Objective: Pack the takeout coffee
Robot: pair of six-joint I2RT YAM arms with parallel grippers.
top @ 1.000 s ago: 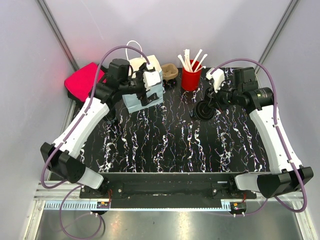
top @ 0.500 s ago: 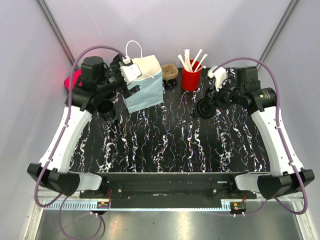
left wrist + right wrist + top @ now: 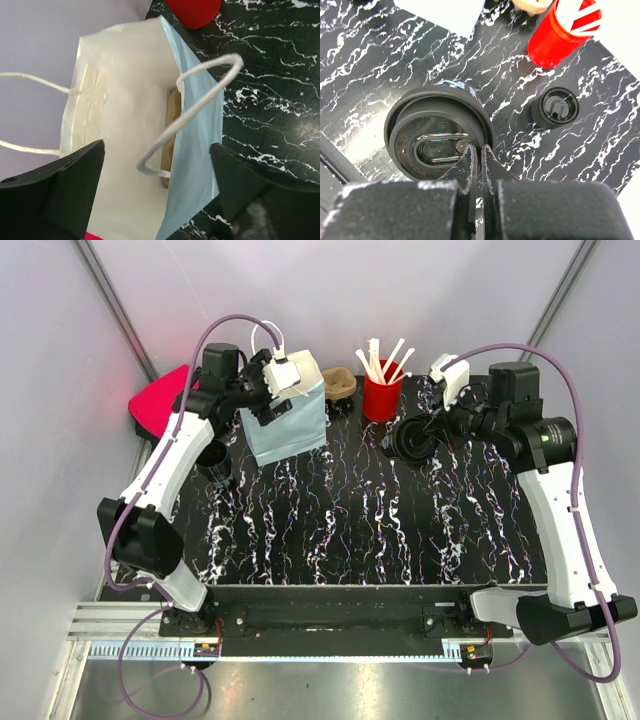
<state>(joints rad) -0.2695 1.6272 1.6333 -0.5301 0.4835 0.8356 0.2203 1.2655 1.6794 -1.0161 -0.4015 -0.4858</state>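
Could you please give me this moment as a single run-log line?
left gripper: open above paper bag mouth | right gripper: shut on lidded black coffee cup | cup not yet bagged

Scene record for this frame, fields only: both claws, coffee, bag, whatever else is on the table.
left claw: open, over the paper bag's mouth
right claw: shut on the lid rim of the takeout coffee
takeout coffee: black, lidded, right of the bag, not in it
paper bag: upright, open, light blue outside, white cord handles
bag contents: brown item at the bottom
red cup: upright, holds white stirrers
second lidded black cup: stands on the table, untouched
lift state: coffee off the table
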